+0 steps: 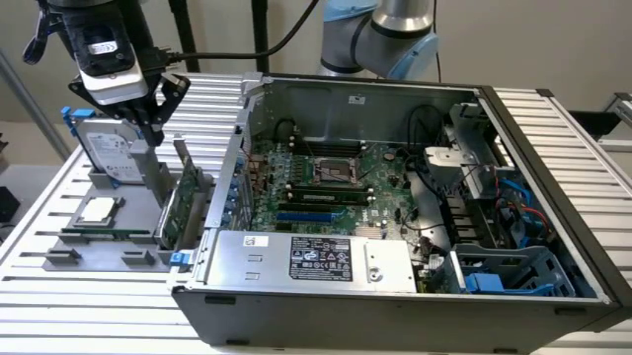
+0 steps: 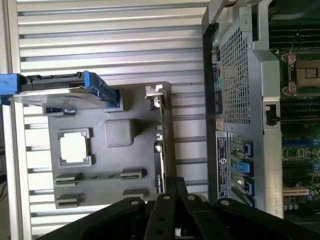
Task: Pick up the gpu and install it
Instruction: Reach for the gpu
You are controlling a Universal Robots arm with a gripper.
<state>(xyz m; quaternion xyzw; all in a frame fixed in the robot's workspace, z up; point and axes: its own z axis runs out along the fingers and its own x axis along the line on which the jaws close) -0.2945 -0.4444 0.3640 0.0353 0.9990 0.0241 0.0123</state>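
Observation:
The gpu (image 1: 186,198) stands on edge in a slot of the grey parts holder (image 1: 74,255), at the exterior view's left of the open computer case (image 1: 395,310). Its green board faces the case and its silver bracket points up. In the wrist view the gpu (image 2: 161,145) shows edge-on as a thin dark strip with the bracket at one end. My gripper (image 1: 152,137) hangs just above the holder, beside the card's upper end, shut with nothing between its fingers. In the wrist view my gripper (image 2: 175,183) overlaps the card's end.
A silver hard drive in a blue frame (image 1: 109,151) stands at the back of the holder, and a square processor chip (image 1: 99,211) lies in front of it. Inside the case lie the motherboard (image 1: 326,185) and a power supply (image 1: 316,259). The case wall (image 2: 240,90) rises close beside the card.

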